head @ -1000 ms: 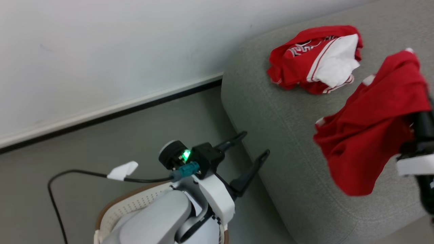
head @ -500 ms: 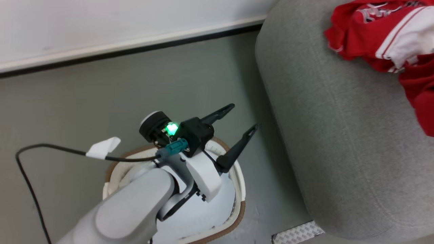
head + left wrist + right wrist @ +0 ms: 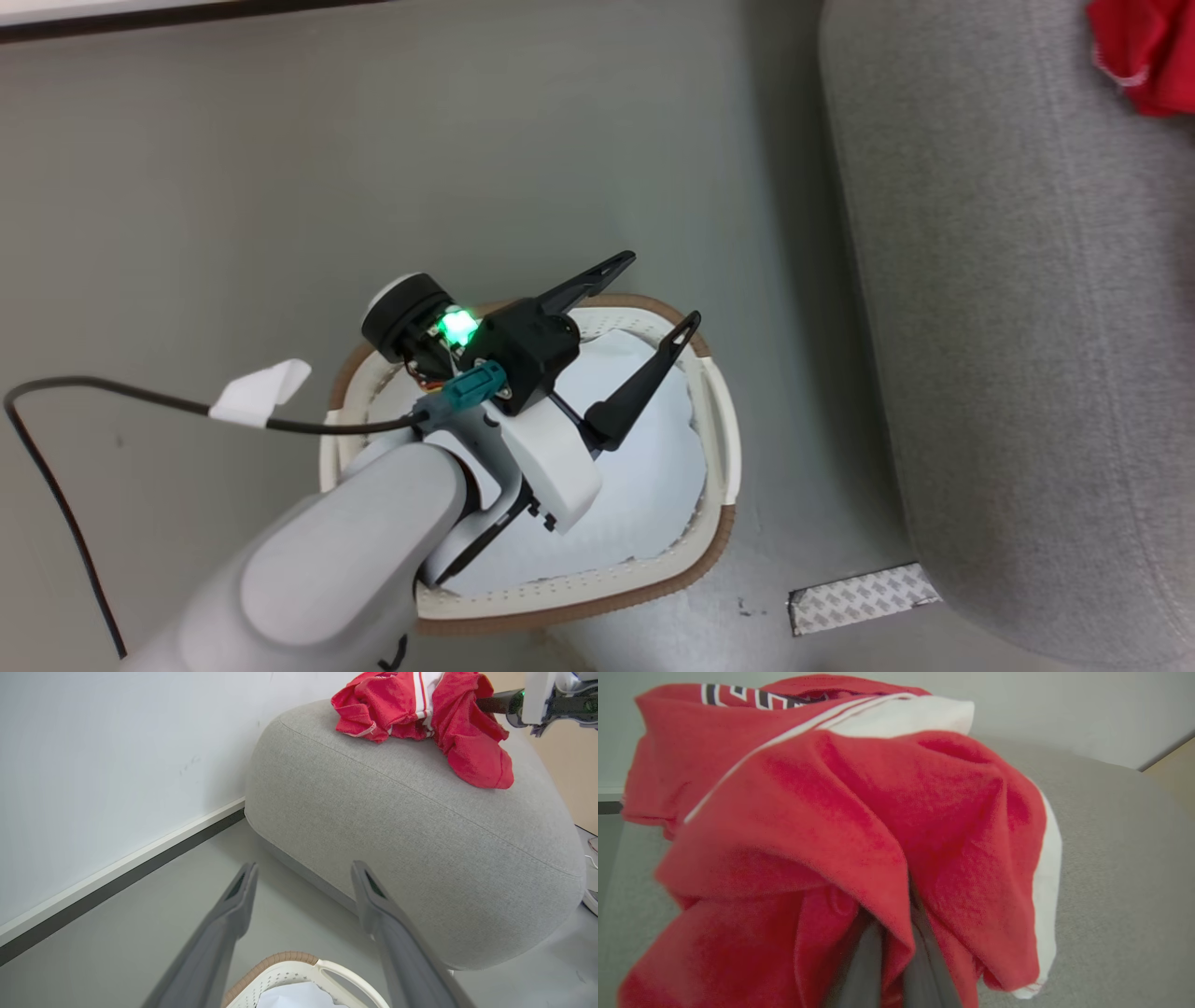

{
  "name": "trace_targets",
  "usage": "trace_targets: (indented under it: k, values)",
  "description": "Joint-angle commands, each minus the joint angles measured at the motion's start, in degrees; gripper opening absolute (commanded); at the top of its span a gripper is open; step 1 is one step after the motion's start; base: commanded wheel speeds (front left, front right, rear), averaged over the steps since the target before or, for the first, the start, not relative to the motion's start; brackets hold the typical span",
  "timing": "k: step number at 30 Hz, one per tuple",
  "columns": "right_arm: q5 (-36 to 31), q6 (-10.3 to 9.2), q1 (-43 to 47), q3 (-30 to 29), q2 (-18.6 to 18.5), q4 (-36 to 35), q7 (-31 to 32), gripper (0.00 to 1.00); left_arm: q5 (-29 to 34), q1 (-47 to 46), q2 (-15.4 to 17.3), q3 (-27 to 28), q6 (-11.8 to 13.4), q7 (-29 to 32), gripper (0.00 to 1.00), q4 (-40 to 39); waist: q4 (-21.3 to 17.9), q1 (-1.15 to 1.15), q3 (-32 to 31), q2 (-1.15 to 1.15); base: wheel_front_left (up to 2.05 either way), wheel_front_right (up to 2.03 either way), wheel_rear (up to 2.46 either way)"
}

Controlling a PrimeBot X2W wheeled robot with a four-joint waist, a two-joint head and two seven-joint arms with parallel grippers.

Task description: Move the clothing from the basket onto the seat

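My left gripper (image 3: 661,289) hangs open over the far rim of the cream basket (image 3: 724,439), nothing between its fingers (image 3: 303,868). The basket's tan-banded rim (image 3: 299,968) shows below them; inside lies a white sheet (image 3: 644,467). The grey seat (image 3: 1008,327) stands to the right. A crumpled red garment (image 3: 373,704) with white stripes rests on the seat's top (image 3: 420,826). Beside it my right gripper (image 3: 893,956) is shut on a second red garment (image 3: 878,826), which drapes over the fingers and hangs down to the seat (image 3: 472,742).
A white wall with a dark baseboard (image 3: 117,877) runs behind the seat. A black cable with a white tag (image 3: 252,397) trails from my left wrist over the grey floor. A small metal tread plate (image 3: 864,597) lies on the floor by the seat's base.
The head camera has tilted down and turned: the basket now shows whole and the seat's clothing has slid to the top right corner. The left gripper stays open by the basket.
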Motion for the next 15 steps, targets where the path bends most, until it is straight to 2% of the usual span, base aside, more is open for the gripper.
trace_targets:
  k: [1,3,4,5,9,15]
  values:
    - [1.05,-0.15,-0.62,0.85,-0.82,0.77,1.50,0.07,0.04,-0.46,-0.05,0.05,-0.21,-0.50,1.00,0.32,0.77,-0.01,0.31,0.00,0.00,0.00,0.00]
    - [3.42,-0.15,0.10,3.31,-1.36,1.99,5.07,0.34,-0.19,-0.34,-0.37,-0.06,-0.25,-1.21,1.00,1.22,1.23,-0.01,-0.22,0.00,0.00,0.00,0.00]
    - [4.41,-0.15,0.35,4.25,-1.85,2.10,6.26,0.75,-0.37,-0.21,-0.60,-0.08,-0.30,-1.48,1.00,1.63,1.42,-0.01,-0.58,0.00,0.00,0.00,0.00]
    - [5.43,-0.15,0.53,5.22,-2.52,2.19,6.91,1.00,-0.60,0.02,-0.82,-0.12,-0.33,-1.84,1.00,2.11,1.60,-0.01,-1.14,0.00,0.00,0.00,0.00]
    - [8.52,-0.15,1.41,9.05,-4.01,1.65,8.88,1.00,-1.20,1.03,-1.45,-0.19,-0.27,-3.25,1.00,4.00,1.76,-0.01,-4.01,0.00,0.00,0.00,0.00]
    - [10.83,-0.15,2.64,14.46,-7.24,-0.88,11.48,1.00,-3.26,3.77,-2.71,-0.01,-0.14,-6.25,1.00,7.57,1.36,-0.01,-11.63,0.00,0.00,0.00,0.00]
